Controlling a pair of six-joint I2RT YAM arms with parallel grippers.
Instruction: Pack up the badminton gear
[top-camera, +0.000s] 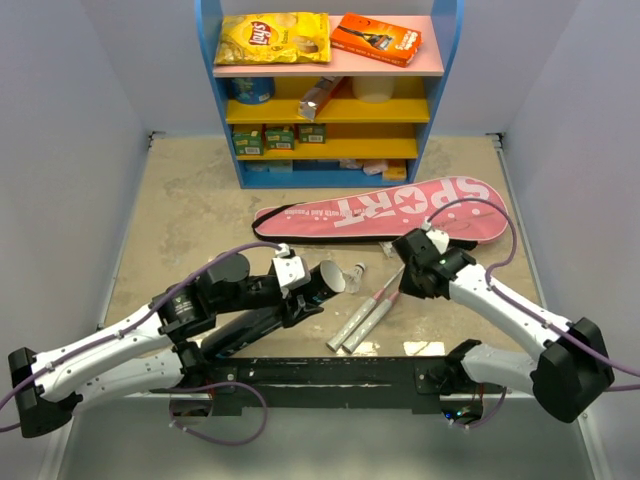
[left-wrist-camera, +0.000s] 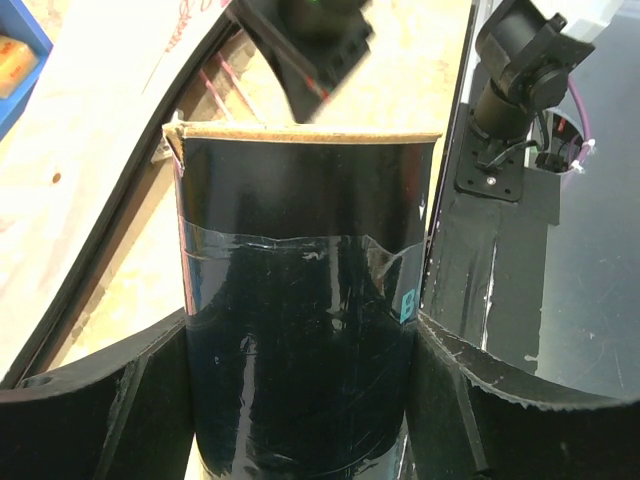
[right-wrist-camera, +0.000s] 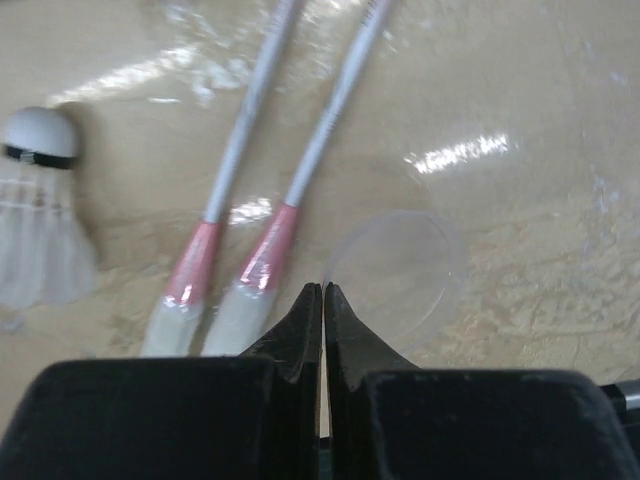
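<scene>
The left gripper (left-wrist-camera: 300, 400) is clamped around the long black cardboard tube (left-wrist-camera: 300, 250), whose open mouth faces away from its fingers. The right gripper (right-wrist-camera: 322, 300), jaws together, sits low over two thin white-handled rackets (right-wrist-camera: 330, 110). A clear round disc (right-wrist-camera: 395, 275), possibly the tube's cap, is held by its edge in the fingertips, and the small white feathered shuttlecock (right-wrist-camera: 40, 230) lies to its left. For loading, part the jaws first, pinch the cork, and hold the tube steady.

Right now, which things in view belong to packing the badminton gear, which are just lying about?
Job: black tube, two rackets, shuttlecock, pink SPORT bag.
Lying about: yellow crisp packet, orange box, both atop the blue shelf.
</scene>
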